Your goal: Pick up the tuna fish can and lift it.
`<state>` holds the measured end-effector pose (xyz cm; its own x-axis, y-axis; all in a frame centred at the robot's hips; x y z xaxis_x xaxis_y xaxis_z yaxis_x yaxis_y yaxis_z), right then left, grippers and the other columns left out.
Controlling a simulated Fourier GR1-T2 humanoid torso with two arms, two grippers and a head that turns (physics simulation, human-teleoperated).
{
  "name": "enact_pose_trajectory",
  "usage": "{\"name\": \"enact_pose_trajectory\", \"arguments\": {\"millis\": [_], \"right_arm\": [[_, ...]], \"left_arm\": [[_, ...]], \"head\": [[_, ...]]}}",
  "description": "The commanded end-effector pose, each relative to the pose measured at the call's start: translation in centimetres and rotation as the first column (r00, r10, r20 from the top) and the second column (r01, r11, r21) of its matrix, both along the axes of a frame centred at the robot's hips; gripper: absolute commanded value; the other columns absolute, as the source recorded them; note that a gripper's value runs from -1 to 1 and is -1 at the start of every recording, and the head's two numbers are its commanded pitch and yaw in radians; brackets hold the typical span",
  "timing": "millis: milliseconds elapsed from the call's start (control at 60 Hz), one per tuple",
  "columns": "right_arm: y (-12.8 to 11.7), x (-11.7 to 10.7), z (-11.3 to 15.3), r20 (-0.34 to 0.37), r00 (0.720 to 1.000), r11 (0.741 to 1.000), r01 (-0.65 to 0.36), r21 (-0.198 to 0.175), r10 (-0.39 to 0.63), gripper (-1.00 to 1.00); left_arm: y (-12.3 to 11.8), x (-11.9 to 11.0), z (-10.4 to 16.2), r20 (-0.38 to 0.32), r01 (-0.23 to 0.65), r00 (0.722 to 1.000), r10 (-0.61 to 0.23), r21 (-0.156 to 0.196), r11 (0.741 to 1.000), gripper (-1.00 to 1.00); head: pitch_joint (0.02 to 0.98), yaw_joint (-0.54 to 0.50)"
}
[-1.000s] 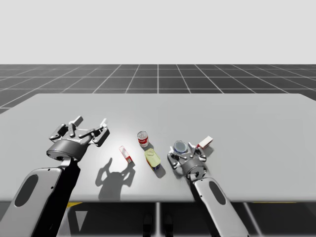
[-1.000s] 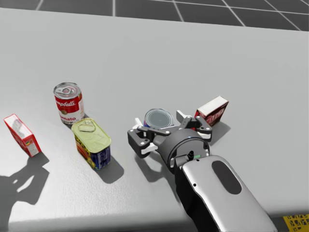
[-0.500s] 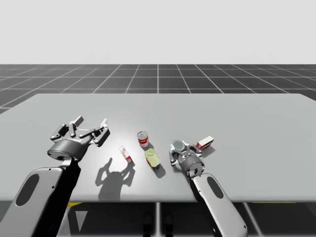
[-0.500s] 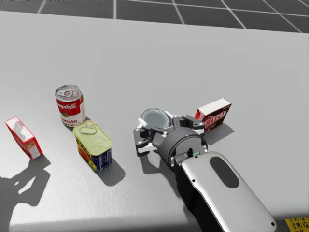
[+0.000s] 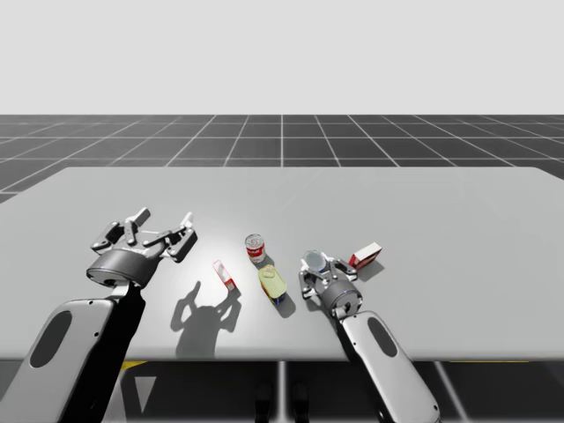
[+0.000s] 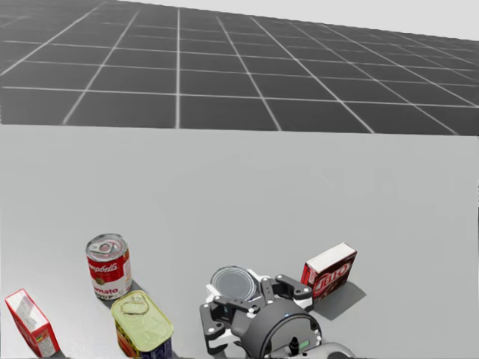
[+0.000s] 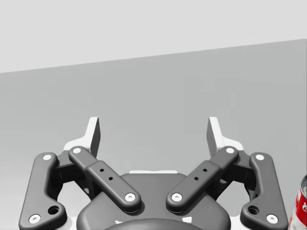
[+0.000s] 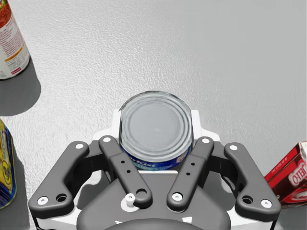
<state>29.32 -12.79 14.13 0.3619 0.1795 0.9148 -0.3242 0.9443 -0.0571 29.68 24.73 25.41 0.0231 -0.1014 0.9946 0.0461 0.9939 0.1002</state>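
Note:
The tuna can [image 8: 156, 136] is low and round, with a silver lid and a blue label. It sits between the fingers of my right gripper [image 8: 156, 120], which is shut on its sides. In the high view the tuna can [image 5: 315, 261] and right gripper [image 5: 318, 270] are right of the table's middle, near the front edge. The head view shows the can [image 6: 233, 283] just beyond the right gripper [image 6: 245, 298]. My left gripper [image 7: 153, 129] is open and holds nothing; it hovers over the table's left part [image 5: 161, 226].
A red-and-white soup can [image 6: 108, 265] stands left of the tuna can. A yellow-and-blue rectangular tin [image 6: 142, 323] lies in front of it, with a small red box [image 6: 30, 323] further left. Another red box [image 6: 329, 271] lies close on the right. The grey table [image 5: 441, 211] stretches back.
My head has turned upward, so the head view now takes in the far table edge and floor. My right gripper has shifted slightly left with the can. The left arm is still.

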Motion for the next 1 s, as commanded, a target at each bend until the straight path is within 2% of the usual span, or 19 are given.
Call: {"name": "enact_pose_trajectory", "arguments": {"millis": [17,167,417,483,600,750,867,1000], "right_arm": [[-1.0,-0.1,-1.2,-0.023,0.993,0.993,0.111,-0.026,-0.112,0.97],[-1.0,-0.1,-1.3,-0.018,0.993,0.993,0.114,-0.019,-0.114,0.97],[-1.0,-0.4,-0.6,0.052,0.993,0.994,0.11,-0.007,-0.11,1.0],[-1.0,-0.6,0.2,0.078,0.991,0.994,0.11,0.008,-0.111,1.0],[-0.8,-0.9,2.5,0.136,0.984,0.993,0.108,0.037,-0.112,1.0],[-0.8,-1.4,6.7,0.24,0.963,0.992,0.107,0.072,-0.122,1.0],[-0.9,-1.7,9.5,0.327,0.935,0.99,0.118,0.074,-0.136,0.98],[-0.9,-2.2,12.8,0.428,0.891,0.988,0.126,0.086,-0.151,0.96]], "left_arm": [[0.0,-0.1,0.0,-0.002,-0.001,1.0,0.001,0.0,1.0,-1.0],[0.0,-0.1,-0.1,-0.001,0.0,1.0,0.0,0.001,1.0,-1.0],[0.0,0.0,-0.1,0.0,-0.001,1.0,0.001,0.0,1.0,-1.0],[0.0,0.0,-0.1,0.0,-0.001,1.0,0.001,0.001,1.0,-1.0],[0.0,0.0,-0.2,-0.001,0.0,1.0,0.0,0.005,1.0,-1.0],[0.0,0.1,-0.2,-0.001,0.001,1.0,-0.001,0.004,1.0,-1.0],[-0.1,0.1,-0.2,0.001,0.001,1.0,-0.001,0.003,1.0,-1.0],[0.0,0.1,-0.2,0.002,0.001,1.0,-0.001,0.0,1.0,-1.0]], "head": [[0.525,-0.18],[0.448,-0.18],[0.452,-0.19],[0.451,-0.2],[0.452,-0.2],[0.453,-0.2],[0.457,-0.2],[0.46,-0.2]]}}
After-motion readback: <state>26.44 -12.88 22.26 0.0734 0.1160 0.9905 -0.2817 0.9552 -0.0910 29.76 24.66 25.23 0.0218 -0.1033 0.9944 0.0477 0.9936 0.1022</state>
